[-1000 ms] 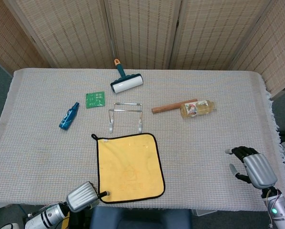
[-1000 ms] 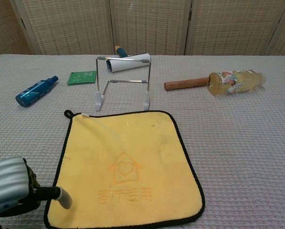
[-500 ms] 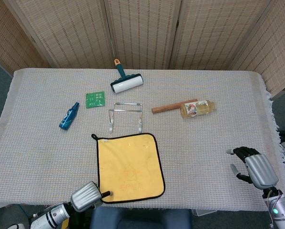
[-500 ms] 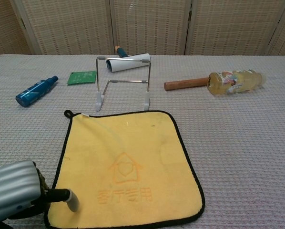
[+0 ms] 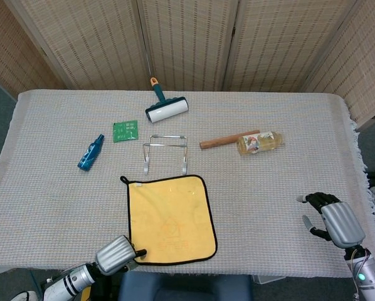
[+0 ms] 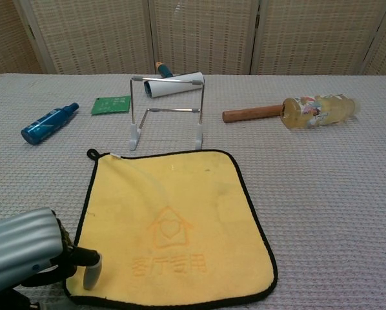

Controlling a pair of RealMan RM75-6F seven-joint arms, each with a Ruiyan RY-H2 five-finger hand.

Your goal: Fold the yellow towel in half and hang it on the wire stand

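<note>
Since the earlier frames, the left hand (image 6: 31,258) has slid rightward along the near edge of the bench (image 5: 288,188), and its fingertip now sits at the near-left corner of the yellow towel (image 6: 173,223). Much of this hand is cut off by the bottom of the chest view, and its palm side is hidden under the silver back plate. One dark finger (image 6: 90,268) pokes out onto the corner; whether it pinches the cloth or only touches it cannot be told. The right hand (image 5: 332,219) hovers at the near-right edge of the bench, well apart from the towel, fingers loosely curled with nothing in them; it does not appear in the chest view.

Spread flat, unfolded, the towel lies near the bench's front edge, its black border visible all round and a small loop at the far-left corner. Just beyond it stands the wire stand (image 6: 167,113), upright and bare. Farther left lie a blue bottle (image 6: 48,123) and a green card (image 6: 111,104). To the right, a wooden stick (image 6: 251,114) touches a yellowish bottle (image 6: 317,110) lying on its side. Farthest back, partly hidden behind the stand in the chest view, rests a lint roller (image 5: 165,106).
</note>
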